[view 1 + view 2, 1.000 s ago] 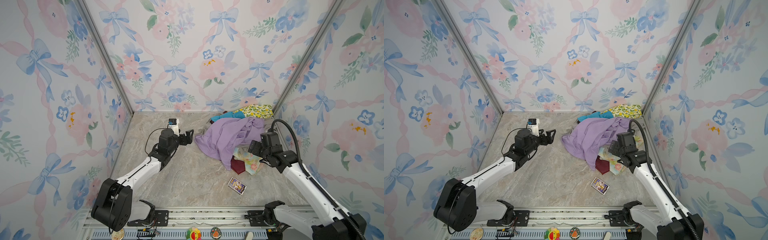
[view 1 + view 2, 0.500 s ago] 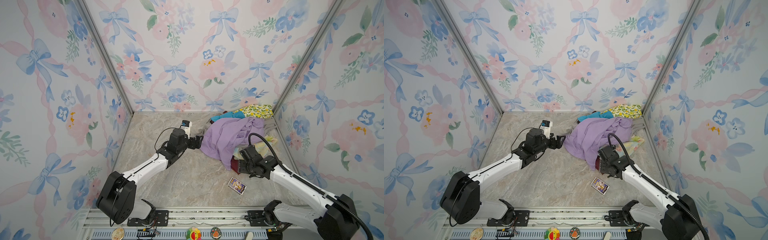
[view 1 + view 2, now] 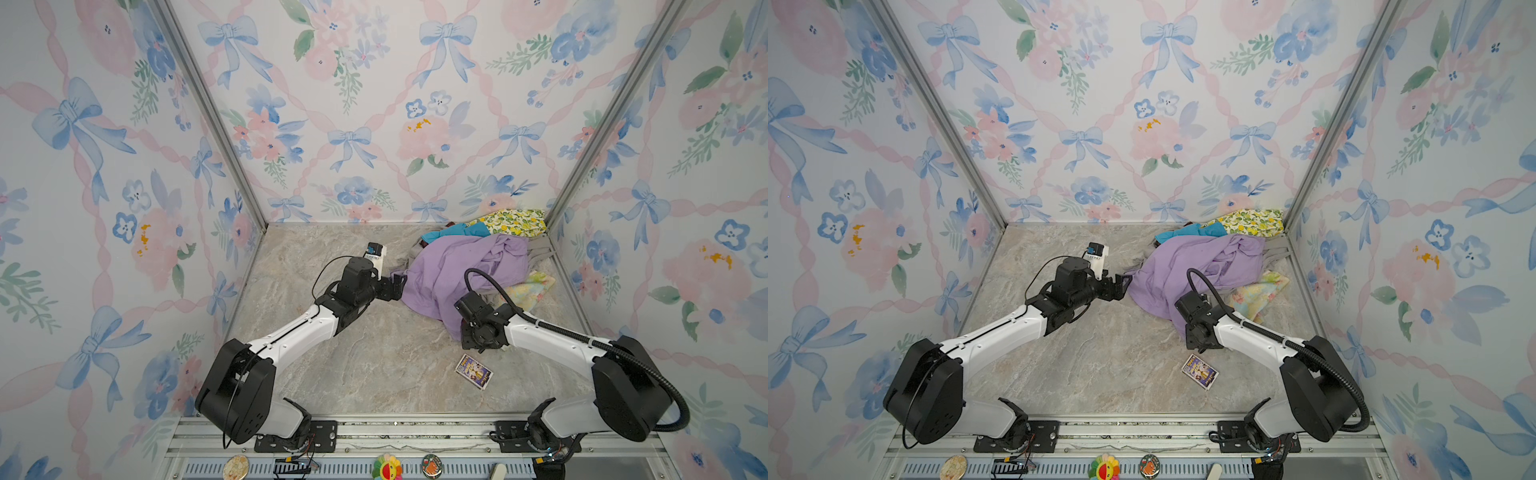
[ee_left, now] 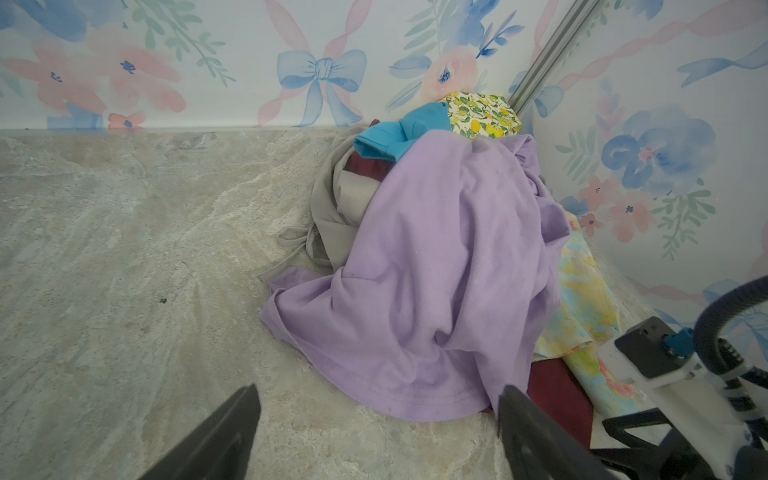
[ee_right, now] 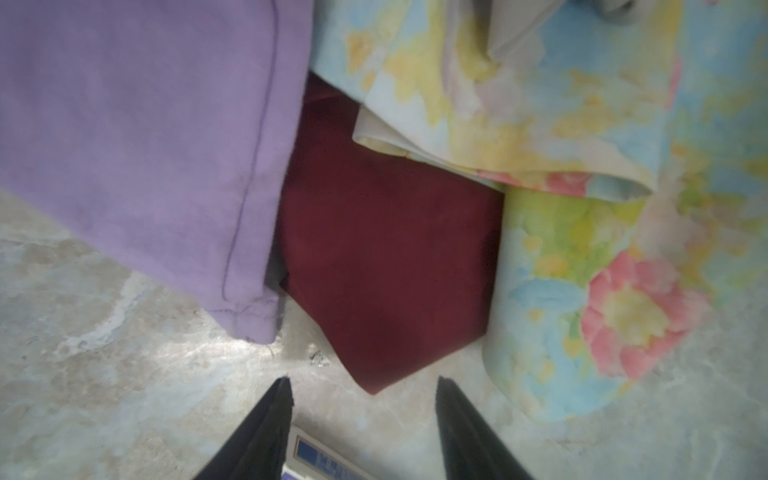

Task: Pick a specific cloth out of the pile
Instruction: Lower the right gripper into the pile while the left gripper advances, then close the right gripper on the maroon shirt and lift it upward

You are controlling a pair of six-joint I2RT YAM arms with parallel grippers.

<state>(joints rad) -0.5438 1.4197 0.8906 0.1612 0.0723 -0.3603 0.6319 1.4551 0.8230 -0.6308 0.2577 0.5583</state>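
Lying in the far right corner of the table [image 3: 353, 365], the pile [image 3: 505, 249] is a heap of mixed fabrics. Top layer: lavender cloth [image 4: 436, 270], draped over most of the heap and reaching the table on its near left side. Far side of the heap: teal cloth [image 4: 399, 133] and lemon-print cloth [image 4: 482, 114], touching each other. A grey cloth [image 4: 336, 208] shows at the left edge. The cloth [image 5: 386, 266], maroon, sits at the bottom of the pile on its near side, mostly covered. One flat corner of it pokes out onto the table between the hem of the lavender cloth and the pastel floral cloth [image 5: 582, 249]. A second maroon patch shows in the left wrist view, just under the teal cloth. Right claw [image 5: 363, 382]: low over the table at the near edge of the pile, jaws partly spread, nothing between them. The maroon corner lies right at the jaw tips; contact cannot be told. Left claw [image 4: 376, 388]: spread wide, empty, at the left edge of the pile, just beside the lavender hem, pointing right. A small printed card [image 3: 473, 371] lies flat on the table near the right claw, apart from the pile. In both top views the right arm [image 3: 552, 336] covers the maroon corner.
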